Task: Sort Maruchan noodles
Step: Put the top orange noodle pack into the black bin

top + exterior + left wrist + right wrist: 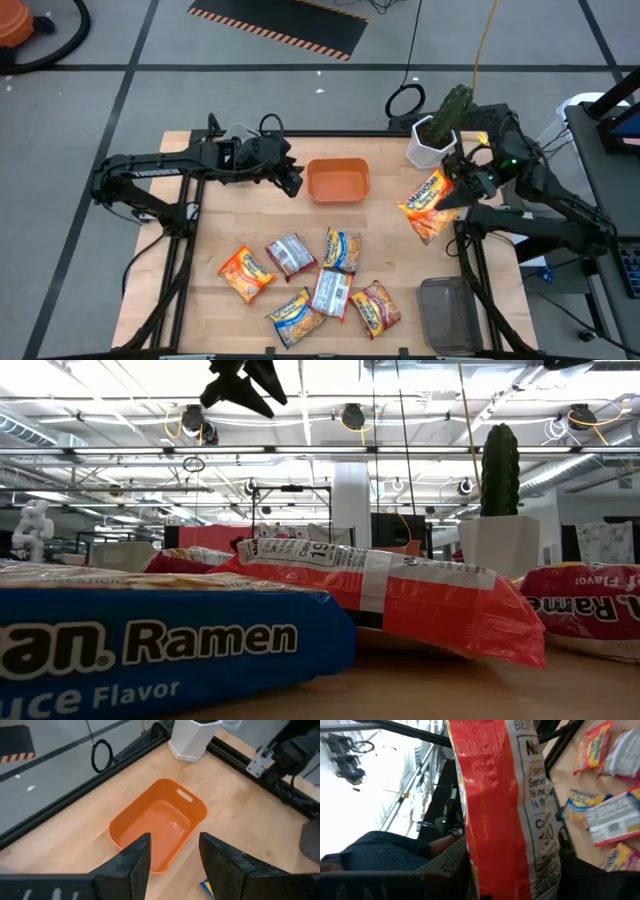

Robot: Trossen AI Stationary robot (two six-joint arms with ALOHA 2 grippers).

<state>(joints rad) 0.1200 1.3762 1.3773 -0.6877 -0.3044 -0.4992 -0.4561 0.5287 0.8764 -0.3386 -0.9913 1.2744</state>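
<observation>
Above the right side of the pale wooden tabletop, the right tool is closed on a flat, crinkly orange-and-yellow ramen packet, held clear of the wood. In the overhead view its long axis runs diagonally, one end up toward the white pot with the green cactus, the other down toward the tabletop's middle. The right wrist view shows the same packet filling the space between that tool's fingers.

Six more packets lie flat in a loose cluster along the near edge: an orange one at the left, a silver-and-red one, a yellow-and-blue one lying roughly lengthwise away from the edge, a white-and-red one, another yellow-and-blue one and a red one.

The left tool hovers just beside the empty orange plastic bin, its fingers parted and holding nothing. Bare wood lies between bin and cluster. A clear plastic bin sits at the near right corner.
</observation>
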